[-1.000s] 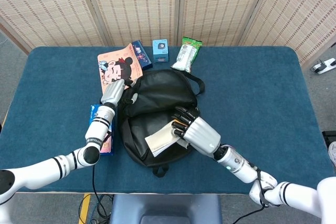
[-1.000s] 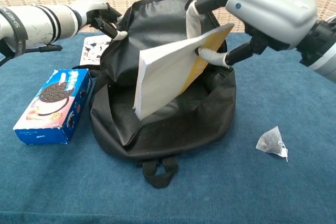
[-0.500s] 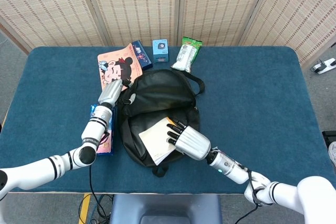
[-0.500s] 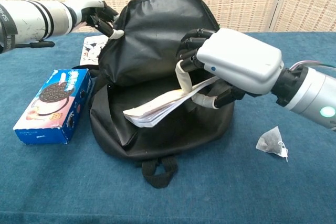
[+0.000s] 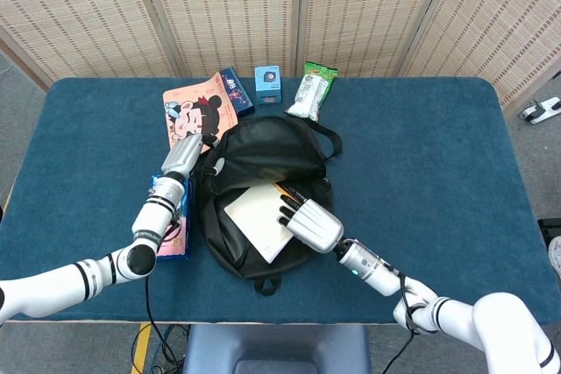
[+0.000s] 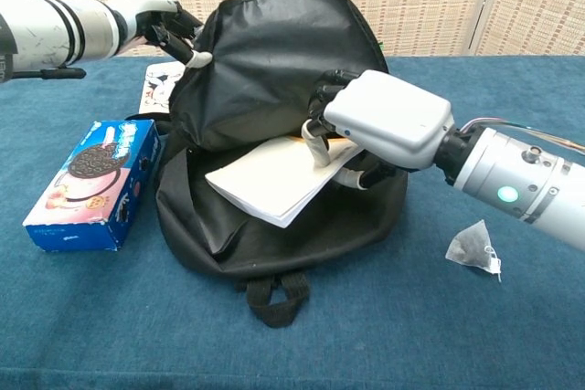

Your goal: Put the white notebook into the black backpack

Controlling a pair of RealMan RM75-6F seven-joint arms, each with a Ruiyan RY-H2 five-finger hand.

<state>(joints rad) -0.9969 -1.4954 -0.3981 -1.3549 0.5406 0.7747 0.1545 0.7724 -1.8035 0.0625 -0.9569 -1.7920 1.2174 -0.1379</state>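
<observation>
The black backpack lies open in the middle of the table, its flap lifted. The white notebook lies nearly flat in the opening, its near corner inside the lower lip. My right hand holds the notebook at its far edge, fingers curled over it just inside the bag's mouth. My left hand pinches the left edge of the flap and holds it up.
An Oreo box lies left of the bag. A cartoon book, a dark blue box, a small blue box and a green snack pack sit behind it. A tea bag lies at the right.
My right hand has lowered the notebook from steeply tilted to nearly flat and pushed it deeper into the bag's mouth. My left hand keeps holding the flap up.
</observation>
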